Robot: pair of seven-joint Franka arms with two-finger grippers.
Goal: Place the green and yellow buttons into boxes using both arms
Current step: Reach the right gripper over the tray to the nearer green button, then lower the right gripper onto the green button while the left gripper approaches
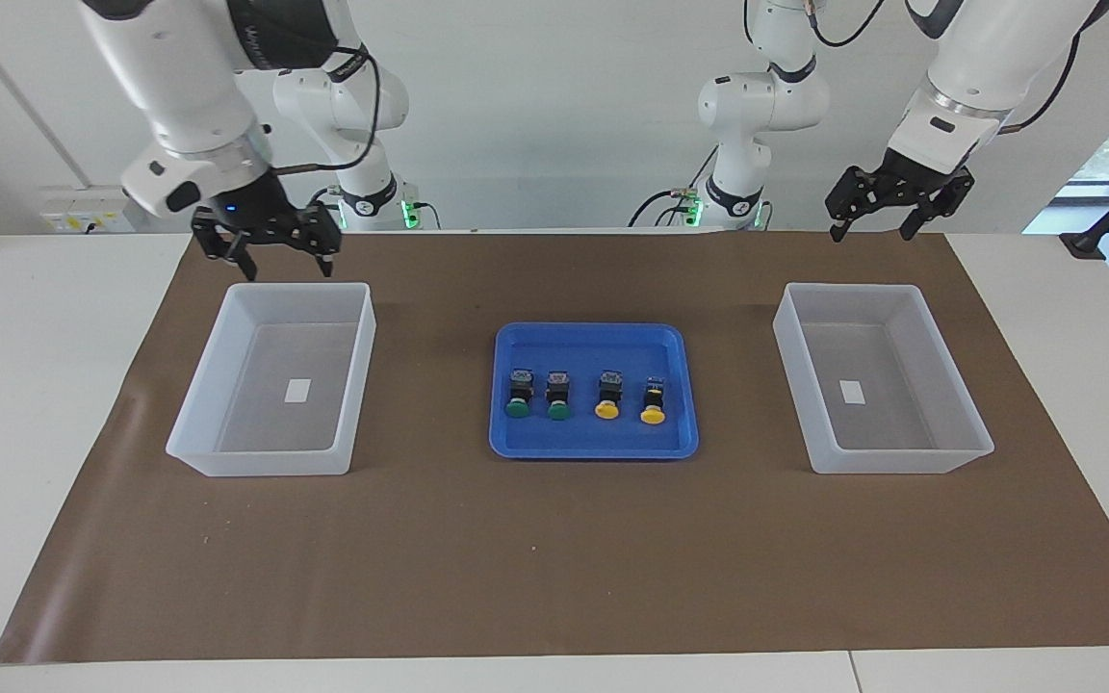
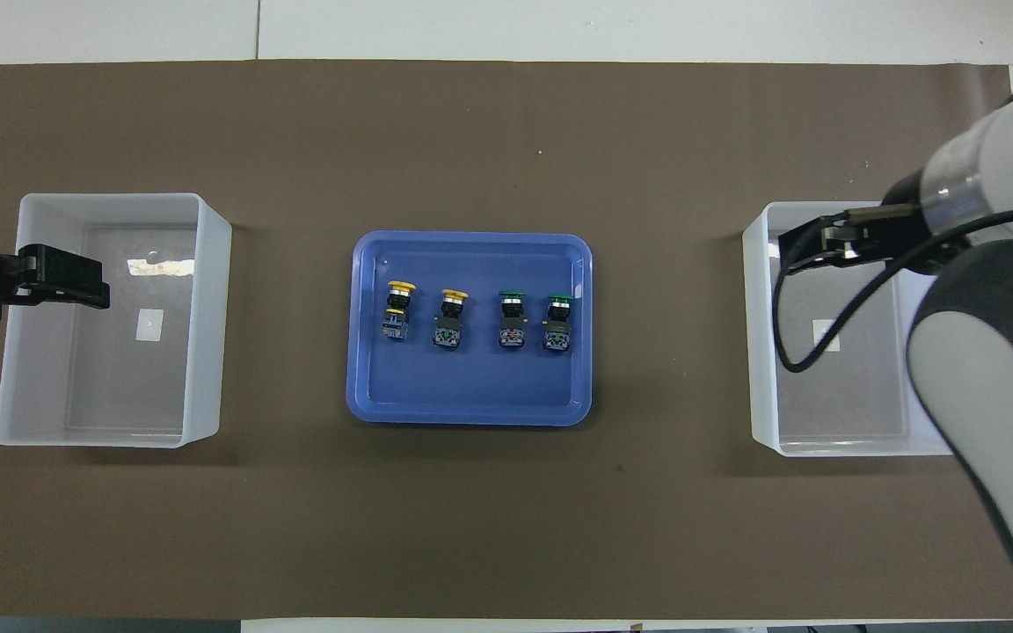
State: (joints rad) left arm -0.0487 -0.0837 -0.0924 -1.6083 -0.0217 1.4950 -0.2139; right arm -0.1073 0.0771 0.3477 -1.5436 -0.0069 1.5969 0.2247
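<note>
While all four buttons lie in the blue tray between the boxes in the facing view, both the right hand and left hand hang open and empty, and overhead the buttons sit mid-tray.

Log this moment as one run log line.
stage: approach | buttons: four in blue tray | boxes: empty | left gripper, right gripper: open, empty
</note>
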